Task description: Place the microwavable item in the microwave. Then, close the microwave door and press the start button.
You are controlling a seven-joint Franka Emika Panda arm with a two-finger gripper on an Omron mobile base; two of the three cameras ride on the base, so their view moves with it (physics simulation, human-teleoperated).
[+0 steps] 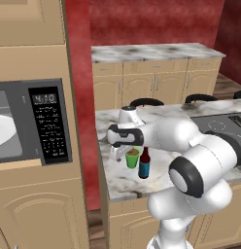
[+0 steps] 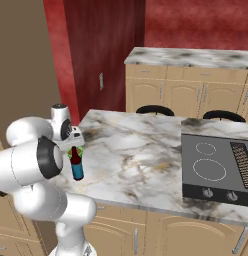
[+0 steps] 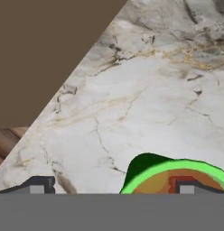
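Note:
The microwavable item, a bright green cup (image 1: 132, 158) with brownish contents, stands on the marble island counter (image 1: 117, 180) near its left edge. My gripper (image 1: 122, 153) hangs open just above the cup. In the hand view the cup (image 3: 152, 173) lies at the bottom, with one fingertip (image 3: 186, 188) over its contents and the other (image 3: 37, 188) outside its rim over bare marble. A sliver of the cup (image 2: 81, 150) peeks out under the gripper (image 2: 76, 144). The microwave (image 1: 25, 124) sits in the tall cabinet to the left, its cavity and white plate (image 1: 3, 130) showing beside the black keypad (image 1: 50, 125). The microwave door is out of view.
A dark brown bottle (image 1: 144, 164) with a blue label stands right beside the cup, to its right; it is also plain in the right base view (image 2: 77, 167). A black cooktop (image 2: 218, 167) fills the island's right end. A floor gap separates island and microwave cabinet (image 1: 40, 204).

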